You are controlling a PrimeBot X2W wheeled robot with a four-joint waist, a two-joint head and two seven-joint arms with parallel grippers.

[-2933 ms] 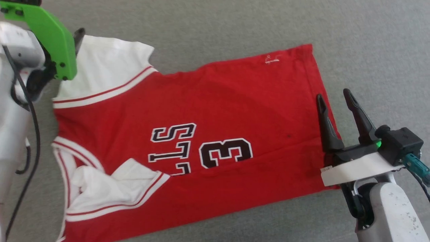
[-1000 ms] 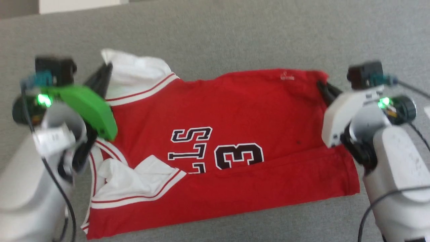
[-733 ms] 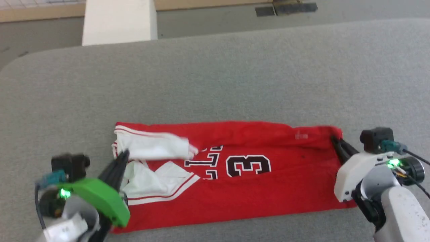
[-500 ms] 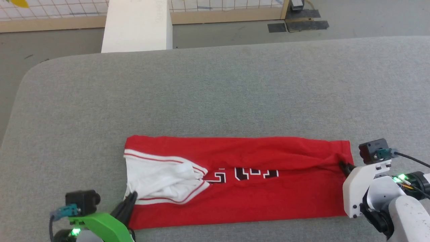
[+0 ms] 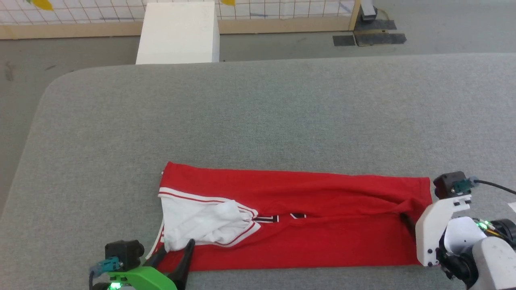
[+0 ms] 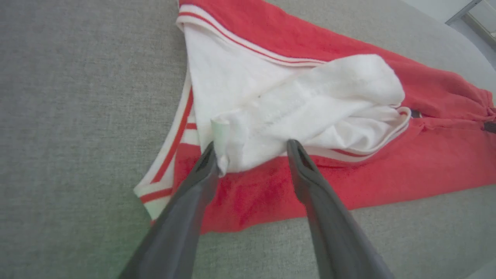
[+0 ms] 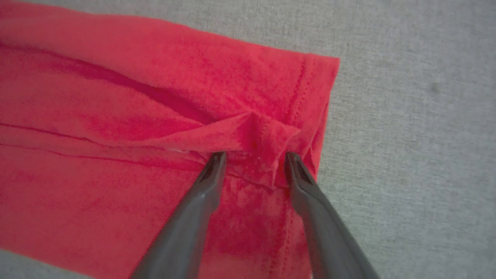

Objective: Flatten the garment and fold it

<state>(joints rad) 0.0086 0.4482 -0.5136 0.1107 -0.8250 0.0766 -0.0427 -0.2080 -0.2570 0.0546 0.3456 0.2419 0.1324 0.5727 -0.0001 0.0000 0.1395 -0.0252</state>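
Note:
The garment (image 5: 322, 225), a red jersey with white sleeves, lies near the front edge of the table as a long band folded lengthwise. Only the tops of its black letters (image 5: 278, 218) peek from under the fold. My left gripper (image 5: 177, 246) is at the jersey's left end, open. In the left wrist view its fingers (image 6: 252, 144) straddle the bunched white sleeve (image 6: 329, 89). At the jersey's right end my right gripper (image 5: 407, 220) is open too. In the right wrist view (image 7: 255, 154) a small raised peak of red hem (image 7: 267, 135) stands between its tips.
The grey padded table (image 5: 258, 112) stretches far beyond the jersey and has a rounded far-left corner. A white block (image 5: 177, 32) stands on the floor past the far edge. Behind it runs a wire-grid fence on a wooden base (image 5: 282, 25).
The far half of the jersey has been brought over the near half, covering the number and most letters. Both grippers, shut on the cloth before, now stand open. The head camera has tilted up.

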